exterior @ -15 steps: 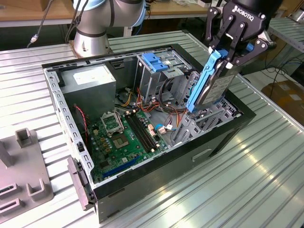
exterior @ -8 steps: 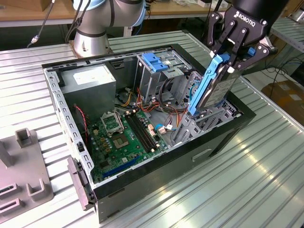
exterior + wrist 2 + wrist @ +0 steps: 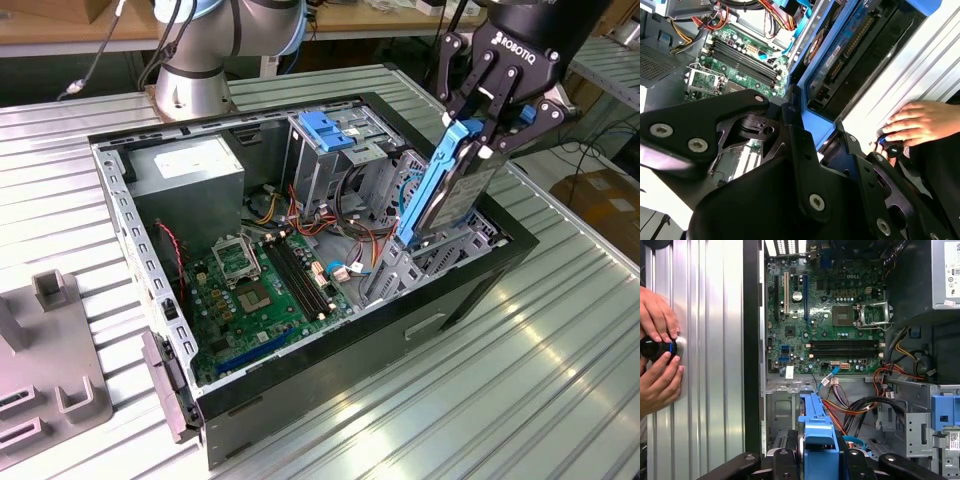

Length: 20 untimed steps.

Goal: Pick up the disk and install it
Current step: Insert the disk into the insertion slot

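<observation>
The gripper (image 3: 482, 135) hangs over the exterior view's right end of the open computer case (image 3: 330, 370). Its wrist comes in from the upper right and its black fingers (image 3: 510, 90) angle down toward the case. The fingers are clamped on the upper end of the disk (image 3: 462, 190), one on each side, with its blue rails (image 3: 425, 190) between them.

The arm's base (image 3: 190, 85) stands on the ribbed metal table (image 3: 560, 380) beyond the case's far left corner.

The disk stands on end, with its long axis steep and close to upright. Its top leans toward the exterior view's right, and its grey broad face is turned right and toward the near side. Its lower end sits down among the metal bays at the right end of the case, just right of a bundle of cables. I cannot tell whether it touches the bay walls.

Inside the case, the green motherboard (image 3: 265, 285) lies flat on the floor. The grey power-supply box (image 3: 190, 170) fills the far left corner. A blue latch (image 3: 322, 128) sits on top of the drive cage (image 3: 325, 175) at the far side.

In the first wrist view, a person's hands (image 3: 660, 382) rest on the table just outside the case wall, closed around a black knob (image 3: 655, 347). A grey fixture (image 3: 55, 385) lies on the table near the left edge.
</observation>
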### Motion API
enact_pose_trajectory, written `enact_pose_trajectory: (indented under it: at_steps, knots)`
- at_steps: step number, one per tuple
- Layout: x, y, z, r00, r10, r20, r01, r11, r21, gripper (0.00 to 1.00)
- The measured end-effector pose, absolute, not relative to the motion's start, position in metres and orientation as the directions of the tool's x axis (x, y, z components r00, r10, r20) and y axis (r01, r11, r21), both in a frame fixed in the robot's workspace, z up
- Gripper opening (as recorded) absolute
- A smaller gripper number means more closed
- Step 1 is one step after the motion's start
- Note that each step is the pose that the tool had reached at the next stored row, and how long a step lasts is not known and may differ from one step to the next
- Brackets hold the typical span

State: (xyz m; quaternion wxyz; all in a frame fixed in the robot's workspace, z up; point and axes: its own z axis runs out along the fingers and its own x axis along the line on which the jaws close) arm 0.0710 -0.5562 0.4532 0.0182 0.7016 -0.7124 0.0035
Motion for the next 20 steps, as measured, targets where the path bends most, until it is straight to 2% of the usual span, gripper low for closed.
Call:
enact_pose_trajectory:
  at_steps: [20]
  knots:
    - [0.0716,-0.559,0.4423,-0.017,-0.999,0.031,-1.0,0.017,0.021,0.37]
